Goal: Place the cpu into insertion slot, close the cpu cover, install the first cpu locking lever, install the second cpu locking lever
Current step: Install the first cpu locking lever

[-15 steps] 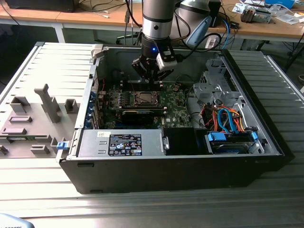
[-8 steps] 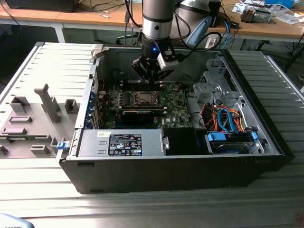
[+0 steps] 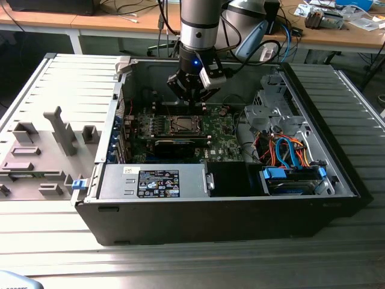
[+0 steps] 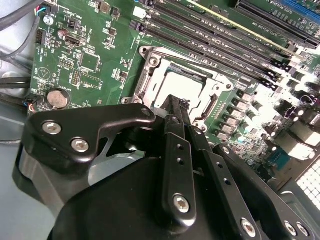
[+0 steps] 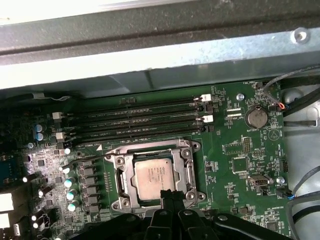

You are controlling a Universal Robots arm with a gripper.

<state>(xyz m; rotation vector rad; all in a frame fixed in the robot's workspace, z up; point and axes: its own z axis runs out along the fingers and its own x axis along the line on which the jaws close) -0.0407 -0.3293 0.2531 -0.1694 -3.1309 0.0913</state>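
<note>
Cpu (image 5: 154,179): silvery-grey metal top, dull brushed sheen. Cpu cover (image 5: 187,167): thin bare metal frame, bright, smooth. Motherboard (image 5: 235,150): green lacquered board, slight gloss. Memory slots (image 5: 145,117): black plastic, matt. Coin battery (image 5: 256,118): polished metal disc. Gripper (image 4: 177,102): black, smooth, satin finish, bright steel screw heads. Computer case (image 3: 343,168): grey sheet metal, matt. Label (image 3: 158,182) on metal box inside case: black and white paper. Worktop (image 3: 180,265): ribbed grey metal, soft sheen. Desk (image 3: 120,21) behind: pale wood, smooth.
</note>
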